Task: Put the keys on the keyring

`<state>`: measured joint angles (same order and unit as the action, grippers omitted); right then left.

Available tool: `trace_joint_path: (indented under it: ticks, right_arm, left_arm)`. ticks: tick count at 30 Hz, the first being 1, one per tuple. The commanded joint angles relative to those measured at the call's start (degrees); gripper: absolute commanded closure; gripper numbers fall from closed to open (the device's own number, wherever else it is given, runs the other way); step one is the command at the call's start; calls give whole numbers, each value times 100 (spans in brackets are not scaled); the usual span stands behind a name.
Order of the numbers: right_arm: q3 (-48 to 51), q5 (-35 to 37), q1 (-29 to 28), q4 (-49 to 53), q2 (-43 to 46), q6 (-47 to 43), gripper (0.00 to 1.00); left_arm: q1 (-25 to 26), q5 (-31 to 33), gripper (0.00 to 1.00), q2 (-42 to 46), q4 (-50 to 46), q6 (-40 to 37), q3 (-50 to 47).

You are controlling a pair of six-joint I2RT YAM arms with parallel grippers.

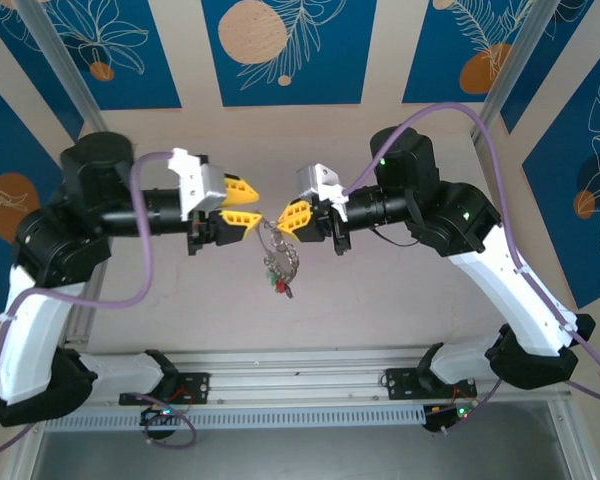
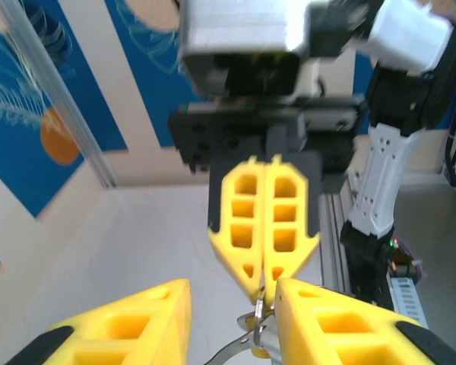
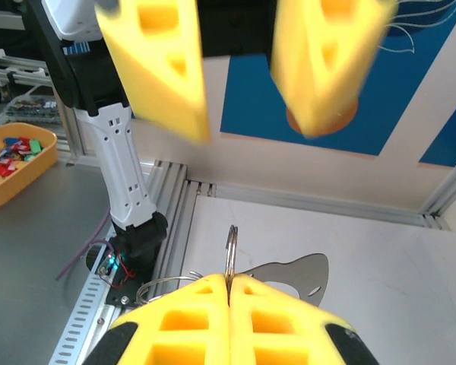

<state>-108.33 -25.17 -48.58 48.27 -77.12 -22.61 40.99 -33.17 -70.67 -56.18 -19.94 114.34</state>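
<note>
Your right gripper is pinched fully closed on the keyring, which stands edge-on out of its fingertips at mid-table, between the two arms. The keys hang from it in a bunch just to the near side, red and green tags at the bottom. Your left gripper faces it tip to tip. Its yellow fingers are spread well apart and hold nothing, though the ring's wire sits just beside the inner edge of the right-hand finger in the left wrist view. So you have free room on one side of the ring and almost none on the other. Around the bunch the pale table is bare to left, right and far. The aluminium rail bounds the near edge, and slanted frame posts stand at the far corners. An orange bin of coloured tags sits past the rail, beside the left arm's base.
</note>
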Motion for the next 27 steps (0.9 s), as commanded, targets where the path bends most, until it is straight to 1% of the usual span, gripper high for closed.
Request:
trace_joint_path:
  ticks: [1, 7, 20, 27]
  right_arm:
    - [-480, 234, -98, 528, -185, -203, 100]
    - [-766, 355, -134, 776, -408, -244, 100]
    - [-841, 289, -134, 781, -481, -261, 100]
    - [-821, 249, -134, 793, -497, -271, 100]
  left_arm:
    - [-7, 287, 66, -176, -702, -147, 155]
    - [61, 156, 67, -278, -872, -281, 219]
    - [104, 246, 71, -322, -1147, -436, 227]
    - [141, 123, 75, -409, -1132, -500, 225]
